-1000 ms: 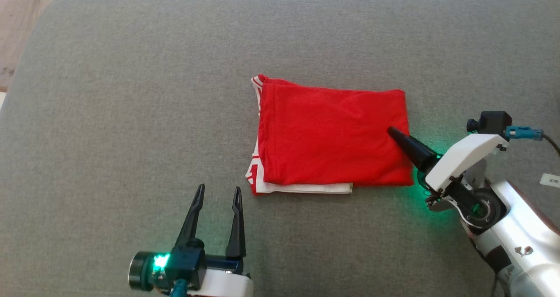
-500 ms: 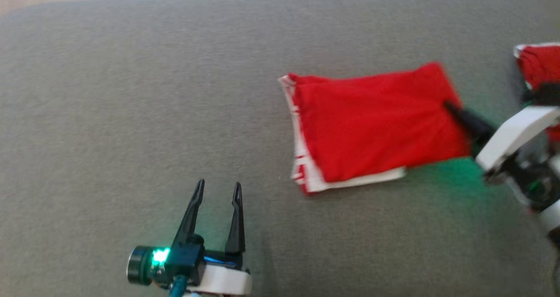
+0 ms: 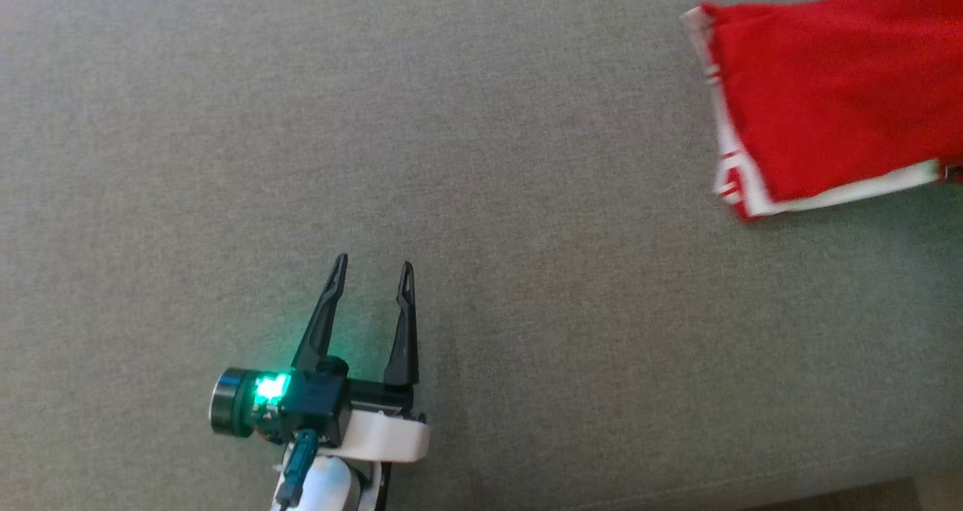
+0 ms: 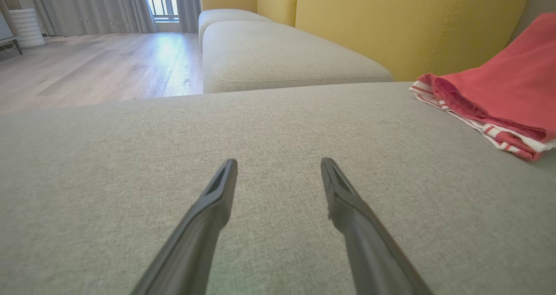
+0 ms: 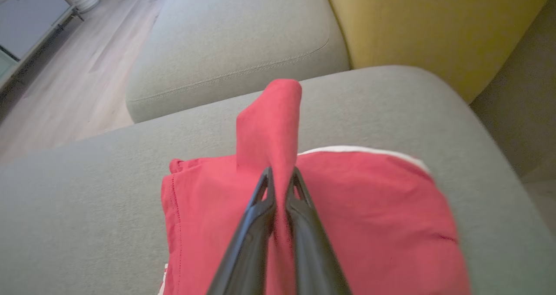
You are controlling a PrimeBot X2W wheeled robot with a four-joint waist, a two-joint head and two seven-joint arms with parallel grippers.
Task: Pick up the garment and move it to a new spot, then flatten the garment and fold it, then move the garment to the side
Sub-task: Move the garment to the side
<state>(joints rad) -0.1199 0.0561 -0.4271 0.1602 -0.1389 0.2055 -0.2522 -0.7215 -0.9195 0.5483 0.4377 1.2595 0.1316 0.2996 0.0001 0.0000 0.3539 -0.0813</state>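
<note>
Two long dark fingers of the left hand (image 3: 374,261) are seen at the lower left of the head view, spread well apart with nothing between them, over the bare grey seat cushion (image 3: 527,308). A green light (image 3: 272,387) is lit at its wrist. The garment (image 3: 827,97), a folded red piece with white trim and red stripes along its left and lower edges, is found in the upper right corner. It is well apart from that hand and is cut off by the right edge of the picture.

In the left wrist view the left hand's fingers (image 4: 208,217) are shown parted over the cushion, with nothing held. The garment (image 4: 512,95) is laid at the right, with its striped folded edges stacked on the cushion and its red top sloping upward towards the right edge. Beyond it, a second grey cushion (image 4: 282,56), a yellow backrest (image 4: 391,21), a wooden floor (image 4: 87,69) and grey curtains (image 4: 87,4) are seen.

In the right wrist view the right hand (image 5: 281,173) is closed on the garment (image 5: 369,217). A fold of red cloth is pinched between its fingertips and is raised in a peak above them, while the rest is spread on the cushion beneath. A white edge (image 5: 360,149) is shown along the garment's far side.
</note>
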